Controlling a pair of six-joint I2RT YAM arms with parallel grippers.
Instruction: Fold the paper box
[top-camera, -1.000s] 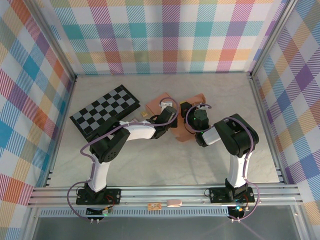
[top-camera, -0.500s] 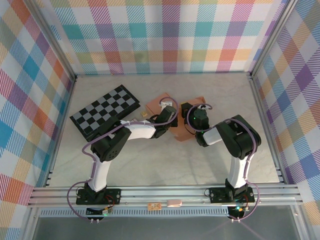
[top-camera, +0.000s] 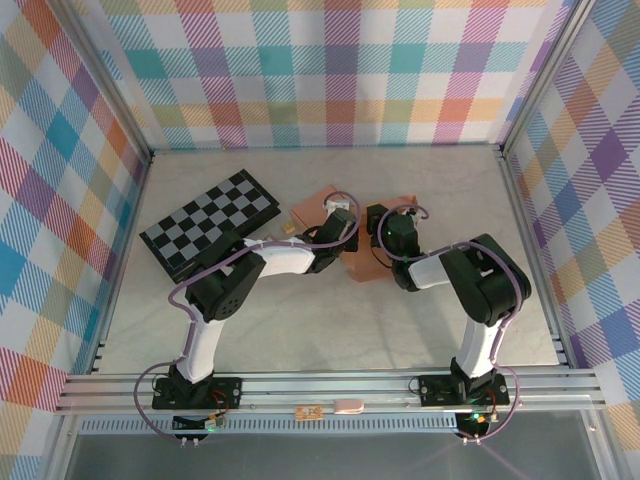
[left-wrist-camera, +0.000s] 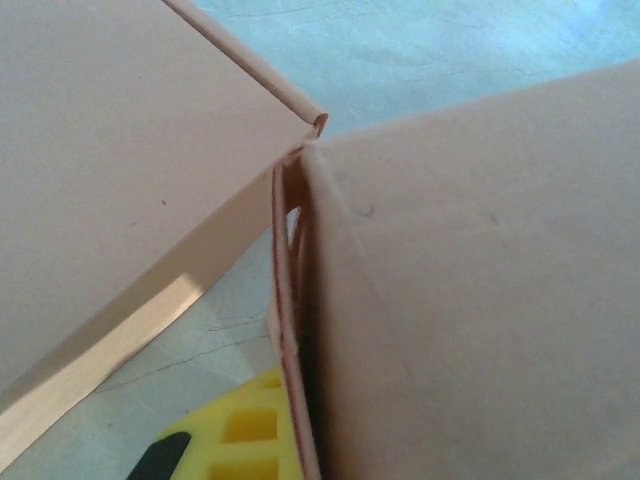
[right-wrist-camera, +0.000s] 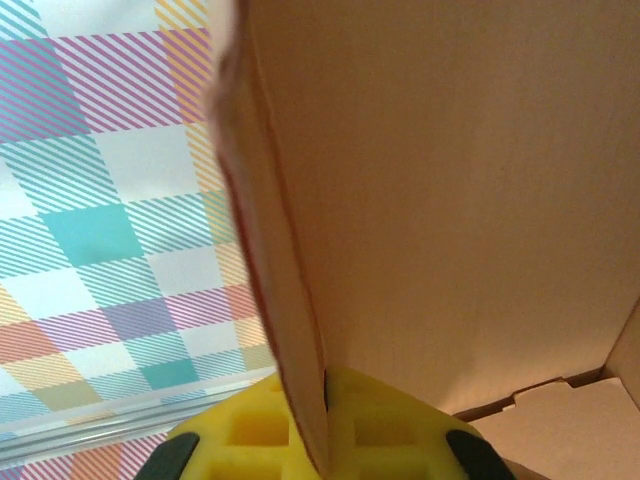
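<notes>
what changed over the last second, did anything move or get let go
Both grippers edged toward the far wall, carrying the paper box with them. The left gripper and right gripper now sit slightly farther from the bases. The right arm's elbow swung outward to the right. Each gripper is clamped on a box panel now. The chessboard stayed put.

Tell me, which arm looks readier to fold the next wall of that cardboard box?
Probably the right. The right gripper is shut on a wall of the paper box, the edge between both yellow pads, ready to swing it. The left gripper pinches at a corner, better for steadying.
</notes>
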